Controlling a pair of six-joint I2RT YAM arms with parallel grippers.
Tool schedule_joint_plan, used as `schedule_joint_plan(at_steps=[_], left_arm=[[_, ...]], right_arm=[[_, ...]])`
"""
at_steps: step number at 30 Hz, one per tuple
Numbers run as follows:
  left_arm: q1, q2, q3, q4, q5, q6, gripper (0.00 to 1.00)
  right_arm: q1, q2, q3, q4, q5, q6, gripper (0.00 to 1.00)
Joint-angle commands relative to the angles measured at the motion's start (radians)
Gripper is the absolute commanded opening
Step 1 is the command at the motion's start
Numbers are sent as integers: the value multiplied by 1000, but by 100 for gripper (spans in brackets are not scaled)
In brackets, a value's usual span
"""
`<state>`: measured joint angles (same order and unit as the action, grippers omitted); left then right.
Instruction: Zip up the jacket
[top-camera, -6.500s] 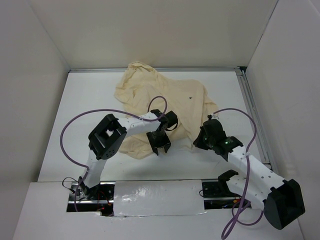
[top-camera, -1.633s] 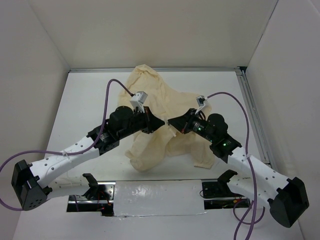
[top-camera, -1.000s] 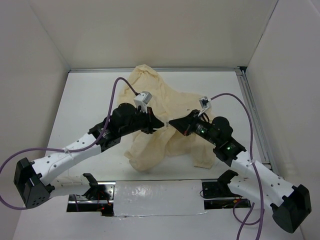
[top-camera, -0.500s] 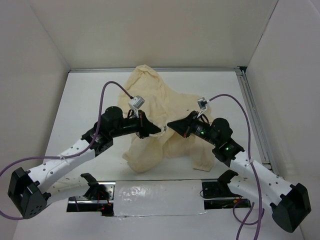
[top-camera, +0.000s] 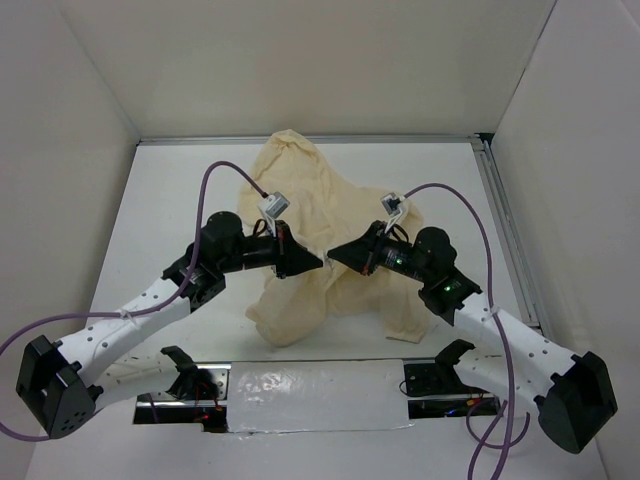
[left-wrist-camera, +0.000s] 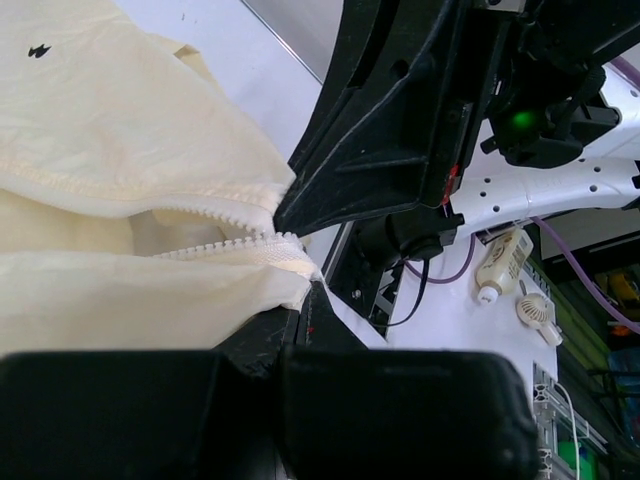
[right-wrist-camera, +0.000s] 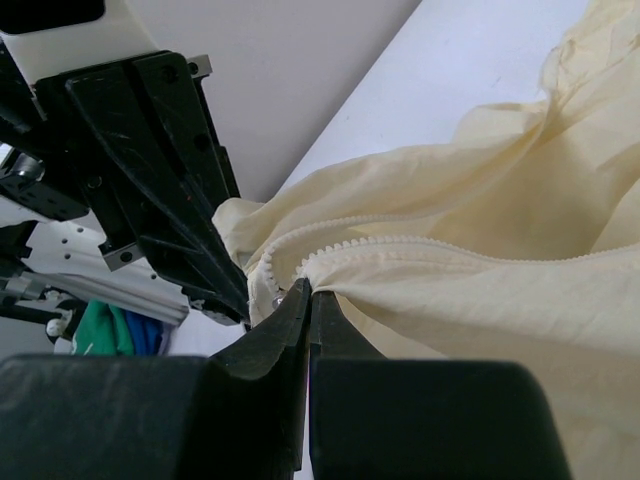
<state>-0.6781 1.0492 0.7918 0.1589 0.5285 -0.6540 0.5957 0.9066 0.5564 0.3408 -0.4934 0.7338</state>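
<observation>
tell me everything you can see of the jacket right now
The jacket is a large, soft, pale-yellow garment, wrinkled and bunched on the white table. Its middle looks lifted, where the left pincer and right pincer each pinch a front edge, tips nearly meeting. Two rows of cream zipper teeth run along those edges, not joined. A small dark mark shows on the fabric.

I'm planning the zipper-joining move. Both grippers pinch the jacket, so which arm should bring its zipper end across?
Probably right. The right gripper is shut exactly at the end of the zipper teeth on the jacket; the left gripper, shut on the opposite edge, can steady it.
</observation>
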Motion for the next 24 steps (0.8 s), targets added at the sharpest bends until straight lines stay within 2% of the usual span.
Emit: schedule_joint_plan(at_steps=[1, 4, 5, 6, 8, 10, 18, 24], left_arm=[[6, -3, 27, 28, -13, 39, 0], [8, 0, 46, 4, -39, 30, 0], [9, 3, 55, -16, -45, 30, 4], [11, 8, 66, -42, -51, 30, 28], [17, 18, 84, -48, -33, 17, 53], [21, 18, 86, -44, -22, -2, 62], [49, -2, 50, 13, 30, -42, 66], [63, 17, 70, -44, 53, -49, 68]], right_arm=[[4, -44, 16, 78, -18, 13, 0], [4, -75, 10, 78, -1, 21, 0], [4, -75, 14, 70, -1, 24, 0], [7, -72, 20, 64, -4, 19, 0], [12, -60, 31, 47, -4, 18, 0], [18, -45, 34, 37, 2, 13, 0], [29, -52, 30, 29, 39, 6, 0], [35, -58, 33, -3, 88, 1, 0]])
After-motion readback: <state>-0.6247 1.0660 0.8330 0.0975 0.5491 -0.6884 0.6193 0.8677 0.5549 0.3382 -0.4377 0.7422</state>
